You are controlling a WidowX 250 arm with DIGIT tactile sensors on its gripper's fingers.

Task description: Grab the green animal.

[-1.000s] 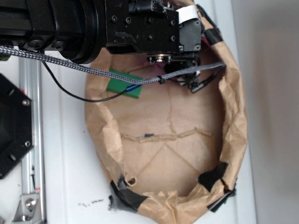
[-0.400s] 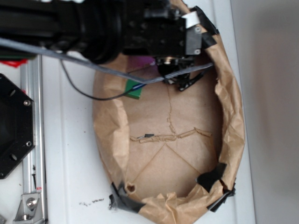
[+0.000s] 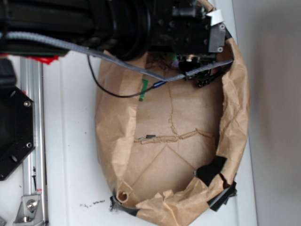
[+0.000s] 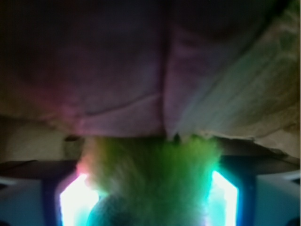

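1. White tabletop (image 3: 70,165) with a crumpled brown paper nest (image 3: 235,117) on it, rim patched with black tape (image 3: 211,170). Pretty cluttered at the far end.
2. Green animal (image 4: 150,179): tucked right against the far paper wall, fuzzy yellow-green body filling the gap between the two glowing fingers (image 4: 75,197) in the wrist view. Hidden under the arm in the exterior view, so no help from there.
3. Gripper (image 4: 149,200): straddling the toy, fuzz reaching both pads. Honestly can't tell whether actually clamped or just sitting around it, too blurry and blown out.
4. Step in hand, by the look of it: closing on the plush. Probably most of the way through the task, lift not yet done.
5. Tips for doing it well:
   - Squeeze through the fluff into the body, not just the fur tips. Soft plush, so expect plenty of give.
   - Keep clear of the paper wall just behind; easy to pinch a fold along with the toy.
   - Ignore the flat green block (image 3: 144,89) off to the side, well apart from the fingers. Wrong green.
   - Lift straight up, slowly.
6. Arm (image 3: 117,23) pose: stretched across the top of the nest, wrist pointing down into the far corner, braided cable (image 3: 117,63) draped beneath.
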